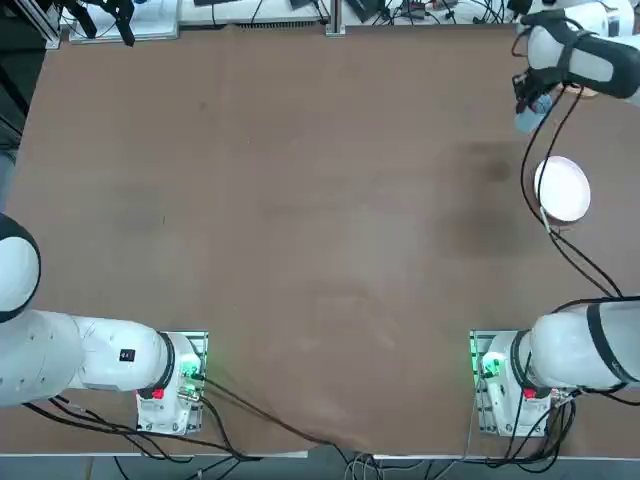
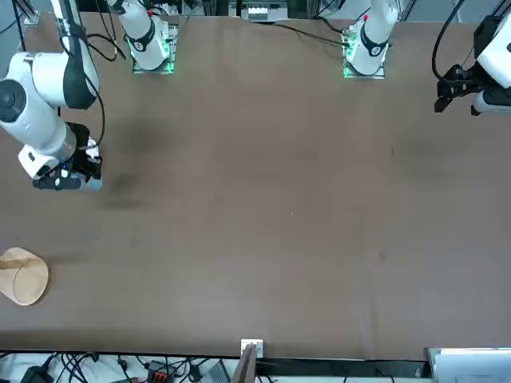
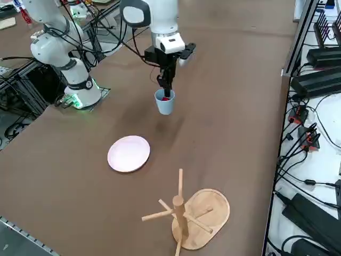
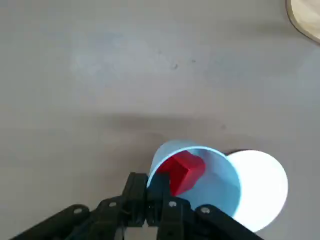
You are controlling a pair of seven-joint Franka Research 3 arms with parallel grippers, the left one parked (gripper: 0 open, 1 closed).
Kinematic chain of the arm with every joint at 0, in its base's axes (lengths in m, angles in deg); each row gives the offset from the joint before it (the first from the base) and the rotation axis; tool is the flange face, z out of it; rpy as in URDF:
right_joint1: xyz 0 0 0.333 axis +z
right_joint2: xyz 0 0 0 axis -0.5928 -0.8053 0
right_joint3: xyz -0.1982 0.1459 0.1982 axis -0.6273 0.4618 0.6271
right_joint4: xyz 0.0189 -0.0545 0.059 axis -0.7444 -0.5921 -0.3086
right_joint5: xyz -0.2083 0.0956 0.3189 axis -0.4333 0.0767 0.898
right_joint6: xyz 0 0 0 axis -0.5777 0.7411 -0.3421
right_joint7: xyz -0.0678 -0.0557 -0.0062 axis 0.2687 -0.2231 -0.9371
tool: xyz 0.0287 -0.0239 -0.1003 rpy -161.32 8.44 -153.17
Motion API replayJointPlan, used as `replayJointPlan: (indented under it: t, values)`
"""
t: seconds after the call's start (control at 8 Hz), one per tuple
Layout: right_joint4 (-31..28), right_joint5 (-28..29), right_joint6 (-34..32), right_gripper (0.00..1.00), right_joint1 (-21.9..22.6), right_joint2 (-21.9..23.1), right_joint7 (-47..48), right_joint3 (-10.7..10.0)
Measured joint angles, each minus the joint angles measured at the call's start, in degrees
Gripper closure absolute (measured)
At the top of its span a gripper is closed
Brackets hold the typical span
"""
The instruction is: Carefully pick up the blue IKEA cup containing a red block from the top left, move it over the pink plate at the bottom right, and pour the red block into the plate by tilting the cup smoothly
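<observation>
Right gripper [image 3: 165,90] fingers pinched on rim of blue IKEA cup [image 3: 164,102], lifted off counter [image 3: 224,122], upright, red block [image 4: 182,170] inside. Pickup done. Pink plate [image 3: 129,153] lies off to the side below fingers; carry-over and pour left.

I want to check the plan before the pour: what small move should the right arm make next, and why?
Probably carry the blue cup sideways until it hangs over the pink plate. The right gripper holds it by the rim, upright above the table, red block inside, beside the plate.
</observation>
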Motion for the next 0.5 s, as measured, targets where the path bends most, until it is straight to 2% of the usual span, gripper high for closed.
replayJointPlan:
  t: [0.5]
  values:
    - [-7.17, 0.04, 3.53, 0.98, -5.03, 4.81, -6.11, -0.03]
